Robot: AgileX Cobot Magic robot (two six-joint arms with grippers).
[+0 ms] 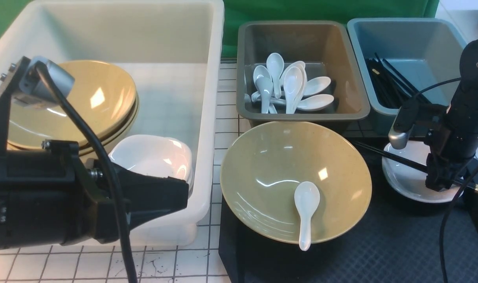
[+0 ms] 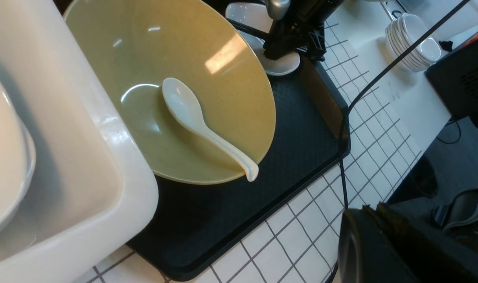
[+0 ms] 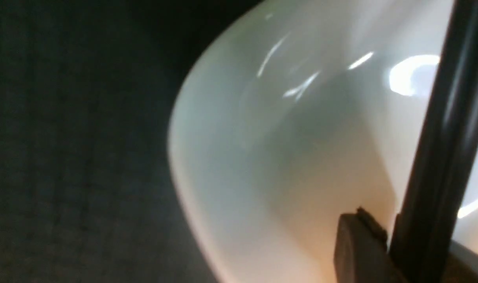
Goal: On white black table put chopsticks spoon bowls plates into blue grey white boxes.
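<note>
Right hand pinching slim black chopsticks, laid slantwise over white glazed dish; long axis crosses the fingers. Blue plastic bin lies beyond, farther forward. Left hand: pressed together, well apart.

Olive-tan ceramic bowl resting on black plastic tray, glossy white soup spoon lying in it, small white rounded-square dish sitting to its right, grey plastic bin standing behind.
</note>
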